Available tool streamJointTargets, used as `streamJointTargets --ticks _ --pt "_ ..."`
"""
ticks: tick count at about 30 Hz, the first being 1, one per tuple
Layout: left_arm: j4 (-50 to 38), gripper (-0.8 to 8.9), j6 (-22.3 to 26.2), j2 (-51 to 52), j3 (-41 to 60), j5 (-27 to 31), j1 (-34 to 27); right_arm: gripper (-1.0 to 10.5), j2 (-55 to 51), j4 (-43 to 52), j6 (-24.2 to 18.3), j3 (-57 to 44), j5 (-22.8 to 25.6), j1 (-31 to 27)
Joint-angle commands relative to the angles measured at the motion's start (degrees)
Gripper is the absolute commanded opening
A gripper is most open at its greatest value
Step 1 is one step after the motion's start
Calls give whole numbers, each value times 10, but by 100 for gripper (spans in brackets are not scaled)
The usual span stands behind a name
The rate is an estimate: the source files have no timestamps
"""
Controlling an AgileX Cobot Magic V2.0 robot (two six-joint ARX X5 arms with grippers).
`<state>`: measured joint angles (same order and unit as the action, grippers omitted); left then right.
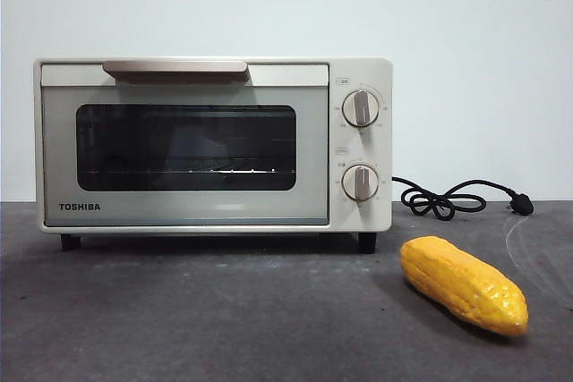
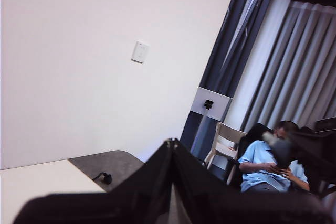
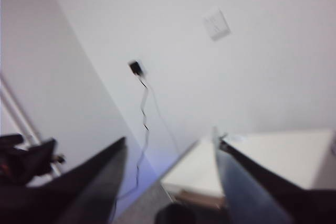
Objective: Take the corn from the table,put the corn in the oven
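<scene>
I see the corn [image 1: 464, 284] lying on the table [image 1: 179, 319] at about four o'clock from the oven [image 1: 213, 145], apart from it, door shut. My left gripper [image 2: 171, 148] has its jaws pressed together, holding nothing. My right gripper [image 3: 168, 150] is about half open, empty.
</scene>
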<state>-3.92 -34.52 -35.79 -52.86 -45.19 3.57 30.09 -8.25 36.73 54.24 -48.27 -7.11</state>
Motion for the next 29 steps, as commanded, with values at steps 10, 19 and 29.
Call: streamJointTargets --ticks 10,19,29 --pt "0 -3 17 -47 -38 2 37 387 105 -217 -210 19 109 71" --pt "1 -3 30 -83 -38 7 79 387 228 -271 -265 18 349 285" --pt "17 -1 58 -95 -38 19 88 387 391 -356 -293 18 473 432"
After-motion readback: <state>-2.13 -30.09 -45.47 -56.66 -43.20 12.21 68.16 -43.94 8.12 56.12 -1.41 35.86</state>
